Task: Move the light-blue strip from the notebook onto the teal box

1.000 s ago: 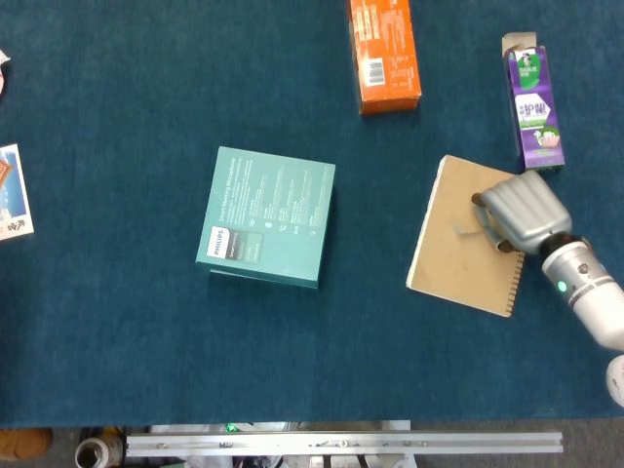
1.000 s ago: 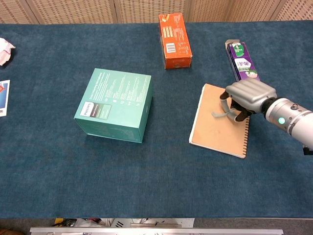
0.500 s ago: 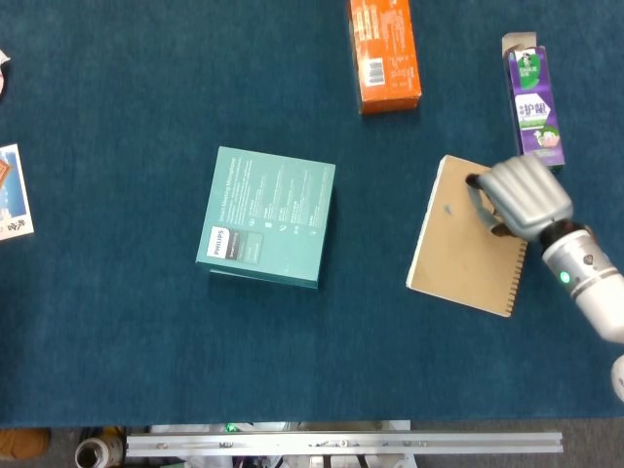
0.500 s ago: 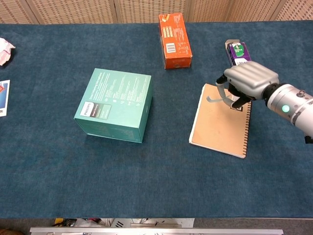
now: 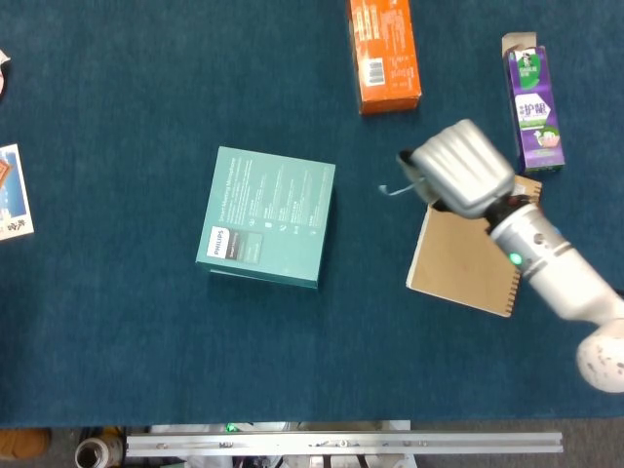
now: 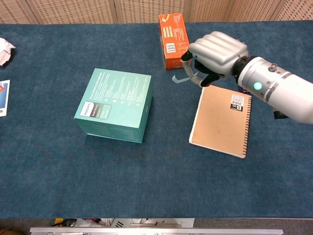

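since the earlier frames the right hand [image 6: 216,54] has lifted off the brown spiral notebook [image 6: 220,121] and travelled left, taking the light-blue strip [image 6: 184,78] with it; the notebook cover now lies bare, its small white label showing at the far right corner. strip is pinched in the curled fingers of the right hand, its free end curving out to the left below the knuckles. in the head view the right hand [image 5: 460,170] hangs over the notebook's [image 5: 463,259] far left corner and the strip [image 5: 395,188] sticks out over the blue table cloth [image 5: 117,331], between notebook and teal box [image 5: 268,216]. strip is in the air, touching neither. teal box [image 6: 115,104] sits left of centre, well apart from the hand. orange carton [image 6: 173,34] lies at the far edge, just behind the hand in the chest view. purple carton [image 5: 532,101] lies far right. a printed card [image 5: 13,192] sits at the left edge. left hand does not show in either view.
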### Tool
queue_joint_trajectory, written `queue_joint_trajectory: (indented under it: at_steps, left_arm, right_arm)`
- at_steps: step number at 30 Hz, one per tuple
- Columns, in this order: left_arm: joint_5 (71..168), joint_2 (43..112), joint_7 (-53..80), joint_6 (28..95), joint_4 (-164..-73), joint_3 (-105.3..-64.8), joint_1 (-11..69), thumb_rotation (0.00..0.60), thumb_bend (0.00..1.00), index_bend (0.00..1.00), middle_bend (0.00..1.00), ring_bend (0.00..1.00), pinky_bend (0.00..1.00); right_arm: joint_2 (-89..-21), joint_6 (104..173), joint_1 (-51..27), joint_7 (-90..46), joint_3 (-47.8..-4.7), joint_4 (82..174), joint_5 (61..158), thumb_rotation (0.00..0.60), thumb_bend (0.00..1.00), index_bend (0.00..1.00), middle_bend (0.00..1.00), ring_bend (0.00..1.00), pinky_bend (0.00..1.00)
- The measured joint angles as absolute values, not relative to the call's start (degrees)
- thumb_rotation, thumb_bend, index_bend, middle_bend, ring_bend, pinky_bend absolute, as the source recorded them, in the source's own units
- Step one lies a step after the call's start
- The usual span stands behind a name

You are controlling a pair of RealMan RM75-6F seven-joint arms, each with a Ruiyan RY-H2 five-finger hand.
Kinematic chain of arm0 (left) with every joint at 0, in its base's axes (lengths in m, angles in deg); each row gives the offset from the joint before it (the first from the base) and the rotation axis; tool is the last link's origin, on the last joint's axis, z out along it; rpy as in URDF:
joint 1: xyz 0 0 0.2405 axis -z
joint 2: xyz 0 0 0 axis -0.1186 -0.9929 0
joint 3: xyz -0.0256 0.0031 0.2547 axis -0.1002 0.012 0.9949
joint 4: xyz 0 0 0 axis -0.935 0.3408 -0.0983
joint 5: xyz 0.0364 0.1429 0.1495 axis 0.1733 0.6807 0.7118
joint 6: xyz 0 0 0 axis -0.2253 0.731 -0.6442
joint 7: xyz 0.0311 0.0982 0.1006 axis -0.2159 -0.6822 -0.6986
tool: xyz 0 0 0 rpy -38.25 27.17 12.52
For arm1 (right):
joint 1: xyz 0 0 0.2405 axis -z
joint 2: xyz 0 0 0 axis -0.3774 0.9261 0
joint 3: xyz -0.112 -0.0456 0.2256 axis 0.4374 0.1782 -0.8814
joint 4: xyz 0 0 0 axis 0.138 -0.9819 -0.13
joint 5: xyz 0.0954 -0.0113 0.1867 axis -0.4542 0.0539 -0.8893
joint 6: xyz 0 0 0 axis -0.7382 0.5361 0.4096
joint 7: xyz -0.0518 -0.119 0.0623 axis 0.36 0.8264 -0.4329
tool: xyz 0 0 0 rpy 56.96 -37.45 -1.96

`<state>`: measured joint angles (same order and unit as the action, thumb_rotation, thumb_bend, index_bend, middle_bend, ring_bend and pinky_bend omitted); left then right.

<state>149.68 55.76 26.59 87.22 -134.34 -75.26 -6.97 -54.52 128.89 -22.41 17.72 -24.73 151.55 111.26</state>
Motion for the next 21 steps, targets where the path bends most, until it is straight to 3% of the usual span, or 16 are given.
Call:
queue_joint_trajectory:
  at_steps: [21]
  left_arm:
    - [150.5,55.3,26.0,87.8,-135.7,-74.4,-7.7,0.600,0.34,0.19,0.27,0.16,0.07]
  right_arm:
    - [-67.6,127.9,-32.2,22.3,-29.0,145.8,100.3,0.600,0.39,0.61,0.96,1.00,1.00]
